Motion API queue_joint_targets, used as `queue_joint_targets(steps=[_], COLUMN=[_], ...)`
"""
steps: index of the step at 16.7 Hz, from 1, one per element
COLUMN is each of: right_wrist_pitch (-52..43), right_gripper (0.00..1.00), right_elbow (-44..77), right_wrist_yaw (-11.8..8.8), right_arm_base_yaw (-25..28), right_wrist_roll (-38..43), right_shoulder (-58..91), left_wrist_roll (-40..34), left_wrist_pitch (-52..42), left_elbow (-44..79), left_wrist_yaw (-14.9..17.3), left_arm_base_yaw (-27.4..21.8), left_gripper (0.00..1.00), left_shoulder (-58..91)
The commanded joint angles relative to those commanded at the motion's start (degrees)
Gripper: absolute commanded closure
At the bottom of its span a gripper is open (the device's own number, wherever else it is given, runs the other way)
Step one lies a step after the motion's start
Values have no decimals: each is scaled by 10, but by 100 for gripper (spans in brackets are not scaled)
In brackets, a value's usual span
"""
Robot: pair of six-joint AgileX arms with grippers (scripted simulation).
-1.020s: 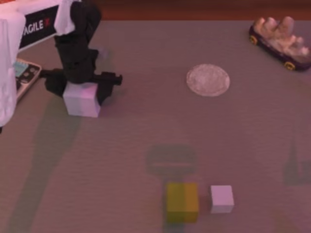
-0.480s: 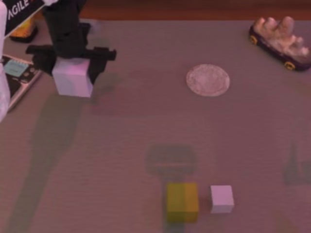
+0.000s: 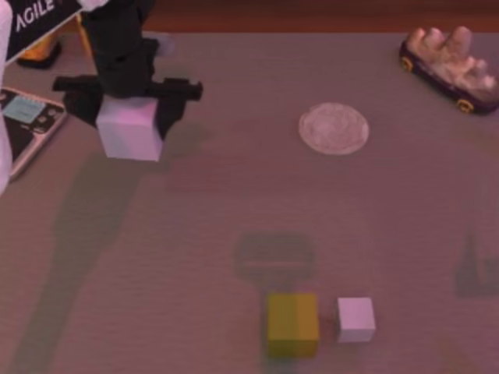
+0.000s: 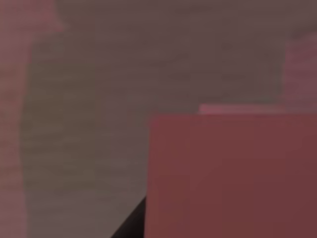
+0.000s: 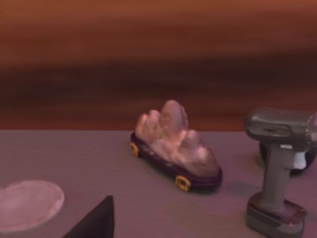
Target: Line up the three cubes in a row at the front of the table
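Observation:
My left gripper (image 3: 127, 97) is shut on the large pale pink cube (image 3: 130, 132) and holds it above the table (image 3: 195, 234) at the back left. That cube fills the near side of the left wrist view (image 4: 233, 173), with one dark finger (image 4: 133, 223) at its edge. At the front of the table, the mustard-yellow cube (image 3: 292, 325) stands just left of the small lilac-white cube (image 3: 356, 319), a narrow gap between them. My right gripper (image 5: 96, 223) is outside the top view. It is parked and open, with one dark fingertip showing in the right wrist view.
A round silvery disc (image 3: 334, 128) lies at mid-table. A purple toy car with a rocky load (image 3: 450, 58) sits back right, with a grey handheld scanner (image 5: 277, 168) near it. A flat phone-like device (image 3: 27, 117) and a yellow object (image 3: 35, 51) lie at the left edge.
The left gripper lifted the pink cube off the table and towards the back, then shifted it slightly to the right. The yellow and small cubes have not moved.

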Motion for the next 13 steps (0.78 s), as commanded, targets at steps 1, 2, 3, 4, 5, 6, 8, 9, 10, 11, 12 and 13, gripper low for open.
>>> queue_joint_targets(steps=[1,2,3,4,5,6,8,9,10,11,12,13], right_wrist_pitch=[0,0,0,0,0,0,0,0,0,0,0,0], right_gripper=[0,0,0,0,0,0,0,0,0,0,0,0], right_elbow=[0,0,0,0,0,0,0,0,0,0,0,0], right_wrist_yaw=[0,0,0,0,0,0,0,0,0,0,0,0], right_arm_base_yaw=[0,0,0,0,0,0,0,0,0,0,0,0], right_wrist_roll=[0,0,0,0,0,0,0,0,0,0,0,0], right_shoulder=[0,0,0,0,0,0,0,0,0,0,0,0], left_wrist_roll=[-19,-39,-62,-87,-113,-140,-192,-218,-242,-263,-283,-299], left_wrist_pitch=[9,18,28,38,49,60,83,95,106,116,126,134], left_elbow=[-30,-64,-101,-143,-188,-236,-334,-378,-418,-452,-479,-501], left_wrist_yaw=[-1,-1,-2,-2,-2,-2,-2,-2,-1,-1,-1,-2], left_arm_base_yaw=[-15,-31,-49,-68,-88,-109,-150,-169,-188,-205,-220,-232], left_gripper=[100,100,100,100,100,100,100,100,100,100,100,100], left_shoulder=[-22,-46,-73,-101,-130,-160,-223,-253,-282,-309,-332,-352])
